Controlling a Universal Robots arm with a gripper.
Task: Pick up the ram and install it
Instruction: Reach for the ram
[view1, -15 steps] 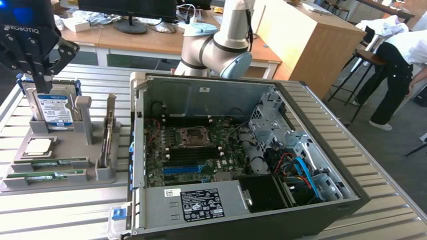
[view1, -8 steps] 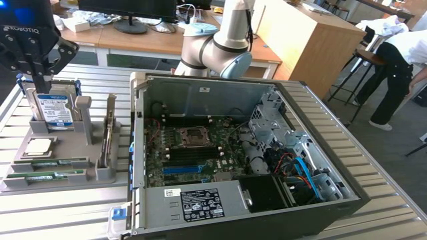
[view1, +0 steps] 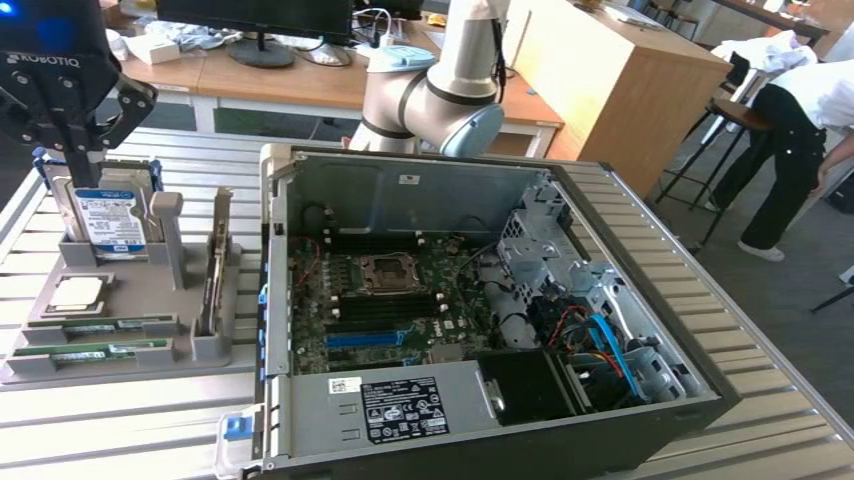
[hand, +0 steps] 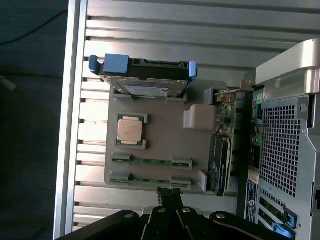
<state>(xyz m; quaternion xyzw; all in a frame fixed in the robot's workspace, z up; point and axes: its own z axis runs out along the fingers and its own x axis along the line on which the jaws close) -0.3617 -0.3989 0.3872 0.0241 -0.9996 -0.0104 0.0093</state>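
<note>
Gripper (view1: 83, 168) hung at the exterior view's left above a grey holder tray (view1: 134, 365), its fingers pressed together on nothing. On that tray a hard drive (view1: 107, 215) stood upright, a processor chip (view1: 78, 293) lay flat, and the ram (view1: 100, 323) rested untouched as two green sticks in parallel slots; the wrist view set the gripper (hand: 170, 194) over the tray's edge nearest the ram (hand: 150, 181). Rightward sat the open computer case (view1: 641, 420), then a person (view1: 787, 130).
</note>
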